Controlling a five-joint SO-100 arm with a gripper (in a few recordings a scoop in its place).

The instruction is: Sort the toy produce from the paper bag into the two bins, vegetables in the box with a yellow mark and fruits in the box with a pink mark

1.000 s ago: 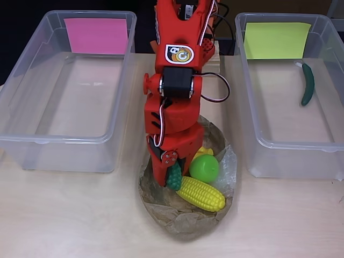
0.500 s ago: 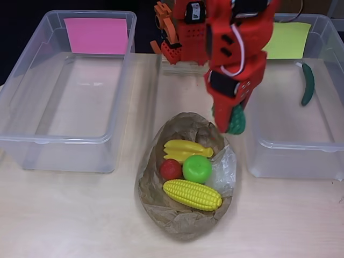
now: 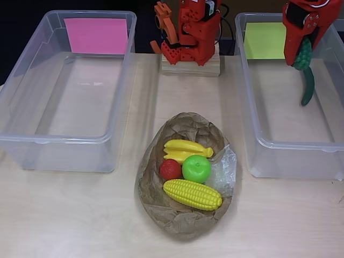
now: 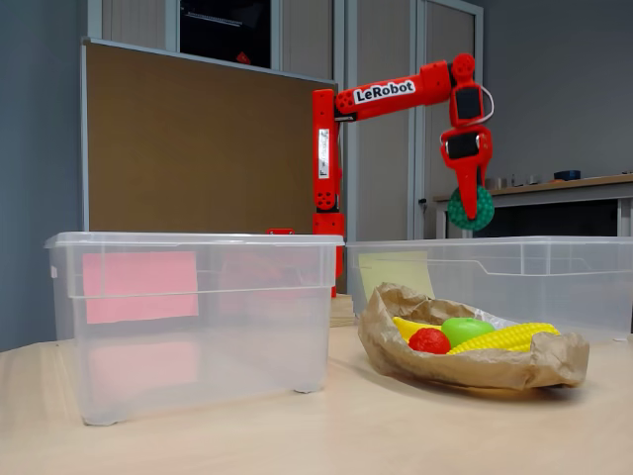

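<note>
Table (image 3: 80, 215) of pale wood — brown board (image 4: 198, 148), grey wall (image 4: 40, 148) behind.

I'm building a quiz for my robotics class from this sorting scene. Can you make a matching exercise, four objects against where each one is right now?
Objects:
1. corn cob
2. dark green bumpy vegetable
3. green cucumber
4. pink mark

Places:
A. lying inside the bin with the yellow mark
B. on the empty left bin in the overhead view
C. in the paper bag beside the green apple
D. held in the gripper's fingers above the right bin

Pairs: 1-C, 2-D, 3-A, 4-B
</note>
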